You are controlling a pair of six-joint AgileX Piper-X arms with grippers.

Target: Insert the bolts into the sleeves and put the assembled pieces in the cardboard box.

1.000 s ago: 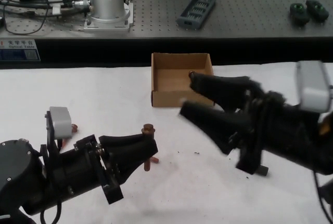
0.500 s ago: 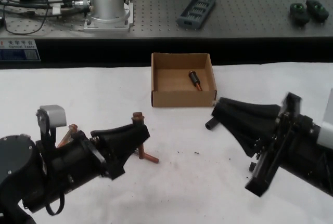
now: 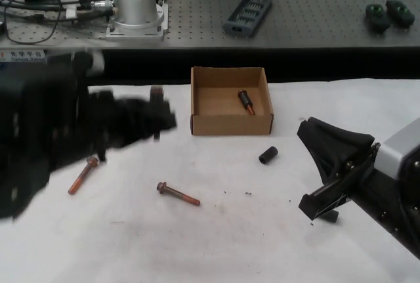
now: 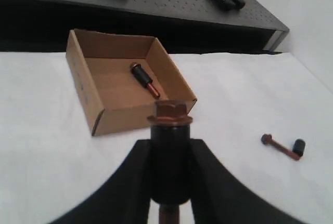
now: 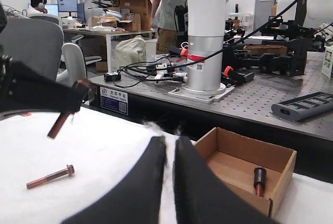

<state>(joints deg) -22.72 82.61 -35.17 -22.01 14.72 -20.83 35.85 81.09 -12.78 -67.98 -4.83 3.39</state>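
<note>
My left gripper (image 4: 169,151) is clenched on an assembled piece (image 4: 169,130). The fingers (image 4: 130,182) press the black sleeve (image 4: 169,177) from both sides, the copper bolt head (image 4: 169,112) sits on top of it, and the shank comes out below. I think I grip it by the sleeve with the head upward so that the bolt cannot slide out, because the head rests on the sleeve's rim. The piece hangs free above the tabletop (image 3: 216,243), near the left wall of the cardboard box (image 3: 230,124), which stands at the middle of the tabletop's far edge. In my judgement it has only to pass over that wall and be let go. One finished piece (image 3: 247,101) lies on the box floor, near the right wall. My right gripper (image 5: 171,141) is nearly closed, with only a thin slit and nothing inside. It is low near the tabletop's right edge, probably to leave the way to the box free. A loose sleeve (image 3: 267,155) lies just off the box's near right corner, between the box and this gripper, so it is likely the next thing to take. On the left half of the tabletop lie the middle bolt (image 3: 177,193) and, nearer the left edge, the left bolt (image 3: 83,174).
</note>
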